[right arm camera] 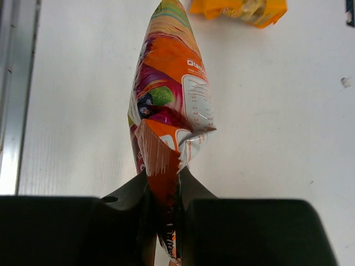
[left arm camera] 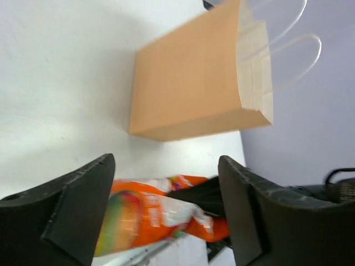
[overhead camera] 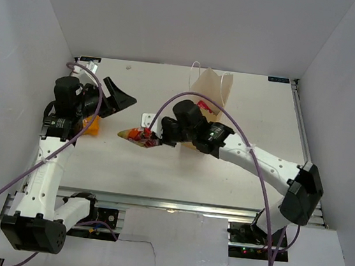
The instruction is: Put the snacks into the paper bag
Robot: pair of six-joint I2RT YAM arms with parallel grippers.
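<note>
We count three snacks, a yellow-orange packet [overhead camera: 90, 125], an orange packet [overhead camera: 135, 136] and a red one in the bag, and one paper bag [overhead camera: 213, 86]. At the left, the left end effector [overhead camera: 119, 95] gapes open and holds nothing, and the yellow-orange packet lies on the counter [overhead camera: 224, 177] beside that arm. At centre, the right end effector [overhead camera: 156, 137] is clamped on the orange packet's right end; its long axis runs left-right and its free end points left. The bag stands upright near the far edge, with bare counter toward the near edge.
</note>
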